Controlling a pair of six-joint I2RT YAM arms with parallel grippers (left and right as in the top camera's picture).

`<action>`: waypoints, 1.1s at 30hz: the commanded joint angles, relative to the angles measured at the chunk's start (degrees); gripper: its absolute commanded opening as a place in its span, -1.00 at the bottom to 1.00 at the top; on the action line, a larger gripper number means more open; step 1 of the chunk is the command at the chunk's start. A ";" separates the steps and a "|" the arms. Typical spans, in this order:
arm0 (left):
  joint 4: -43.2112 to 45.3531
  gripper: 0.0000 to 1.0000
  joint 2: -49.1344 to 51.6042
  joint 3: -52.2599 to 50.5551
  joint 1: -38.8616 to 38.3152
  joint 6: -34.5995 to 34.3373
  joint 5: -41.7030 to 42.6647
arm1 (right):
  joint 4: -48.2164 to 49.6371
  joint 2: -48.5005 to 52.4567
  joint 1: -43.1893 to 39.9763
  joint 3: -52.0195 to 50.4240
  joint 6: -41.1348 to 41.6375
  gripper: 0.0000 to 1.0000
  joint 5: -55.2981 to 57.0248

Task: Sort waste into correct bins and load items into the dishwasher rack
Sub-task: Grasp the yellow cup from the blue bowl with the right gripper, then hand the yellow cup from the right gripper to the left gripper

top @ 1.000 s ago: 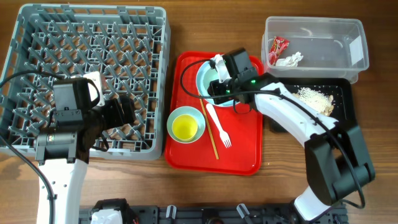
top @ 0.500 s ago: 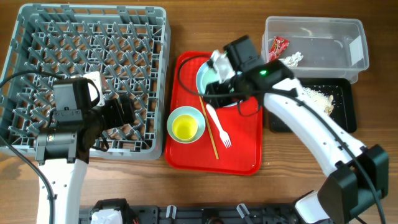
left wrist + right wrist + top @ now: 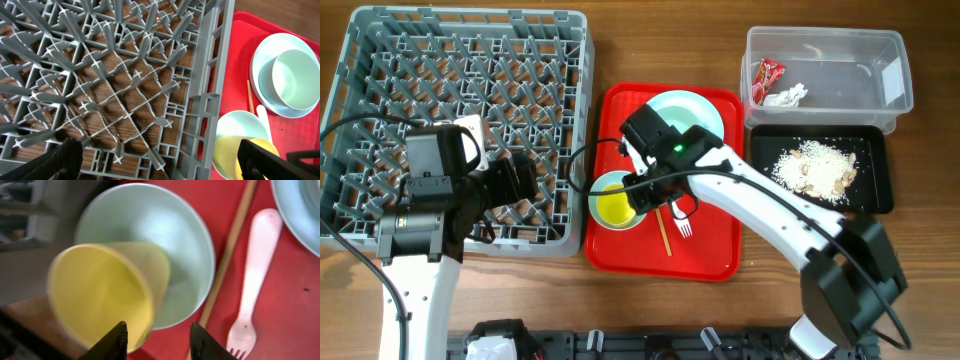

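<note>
Yellow cup (image 3: 102,292) just ahead of right hand (image 3: 159,342).

Beneath me lies a brown wooden table (image 3: 560,300), its streaky grain running side to side. A black rail (image 3: 620,345) runs along its near edge. The light is even and soft, casting only faint shadows on the wood.

Blur and crops, right wrist view
Yellow cup (image 3: 100,290) blurred; fork (image 3: 254,280) tines cut by bottom edge; chopstick (image 3: 227,255) top out of frame.

right pincer (image 3: 650,196) beside yellow cup (image 3: 617,206) inside mint bowl (image 3: 595,192)
</note>
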 commanded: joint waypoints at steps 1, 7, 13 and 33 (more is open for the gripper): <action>0.11 1.00 -0.02 0.68 0.35 -0.35 -0.15 | 1.25 3.32 -0.07 -0.44 2.95 -0.50 2.67; 0.15 0.99 -0.02 0.68 0.35 -0.37 -0.15 | 4.13 3.61 -0.09 -0.02 2.93 -0.91 2.69; 0.17 1.00 -0.02 0.68 0.35 -0.35 -0.15 | 2.43 1.51 -1.55 3.13 2.69 -0.91 2.69; 16.13 1.00 5.03 0.68 0.35 -0.37 34.58 | 9.35 -9.46 -22.56 10.05 1.29 -0.91 -26.64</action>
